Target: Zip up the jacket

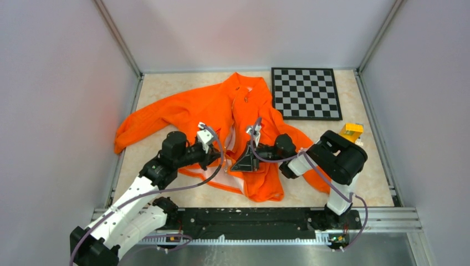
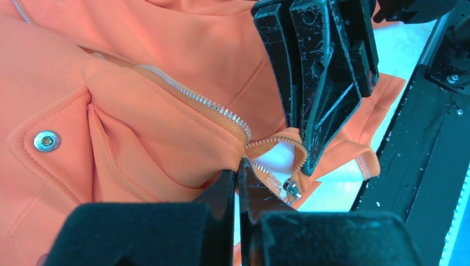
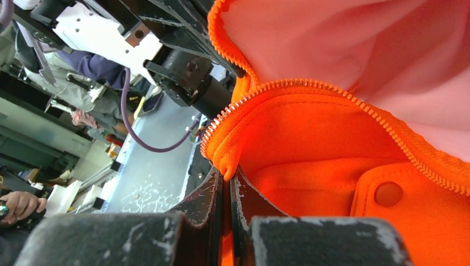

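Sprawling jacket [image 1: 221,111], marbled table [image 1: 166,83], grey walls [image 1: 50,83]

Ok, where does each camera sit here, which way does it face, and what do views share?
Top external: above and behind the robot, looking down; left hand, right hand, jacket.
Left wrist: faces the zipper past its own shut fingers; right hand opposite.
Right wrist: faces the pinched jacket edge; left arm behind.
Shared: both wrist views show the zipper teeth.
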{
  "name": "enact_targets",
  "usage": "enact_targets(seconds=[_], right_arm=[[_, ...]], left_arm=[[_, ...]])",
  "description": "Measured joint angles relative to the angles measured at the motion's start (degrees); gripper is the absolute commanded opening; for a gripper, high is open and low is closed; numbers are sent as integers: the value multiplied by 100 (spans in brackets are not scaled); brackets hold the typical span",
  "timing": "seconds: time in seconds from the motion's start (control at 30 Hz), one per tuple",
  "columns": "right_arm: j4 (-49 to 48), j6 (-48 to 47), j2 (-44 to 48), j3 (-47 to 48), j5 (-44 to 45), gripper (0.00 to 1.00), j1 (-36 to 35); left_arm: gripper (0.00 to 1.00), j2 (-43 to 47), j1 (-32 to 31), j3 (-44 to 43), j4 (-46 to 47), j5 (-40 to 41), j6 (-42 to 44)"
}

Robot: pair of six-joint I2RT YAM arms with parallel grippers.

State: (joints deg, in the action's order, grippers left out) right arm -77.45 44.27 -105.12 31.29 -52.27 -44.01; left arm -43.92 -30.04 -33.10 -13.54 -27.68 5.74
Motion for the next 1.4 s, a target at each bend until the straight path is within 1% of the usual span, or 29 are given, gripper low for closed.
enact_targets(seconds=[0.2,0.4,1.4], right_arm=[[-315,208,-2,0,-15,0,0],[-407,297,-28,0,-15,0,0],[-396,332,-188,0,-107,0,2]], left_arm=[[0,-17,0,2,4,-13,2],[0,-22,0,2,7,-70,2],[0,-7,0,2,4,-42,0]])
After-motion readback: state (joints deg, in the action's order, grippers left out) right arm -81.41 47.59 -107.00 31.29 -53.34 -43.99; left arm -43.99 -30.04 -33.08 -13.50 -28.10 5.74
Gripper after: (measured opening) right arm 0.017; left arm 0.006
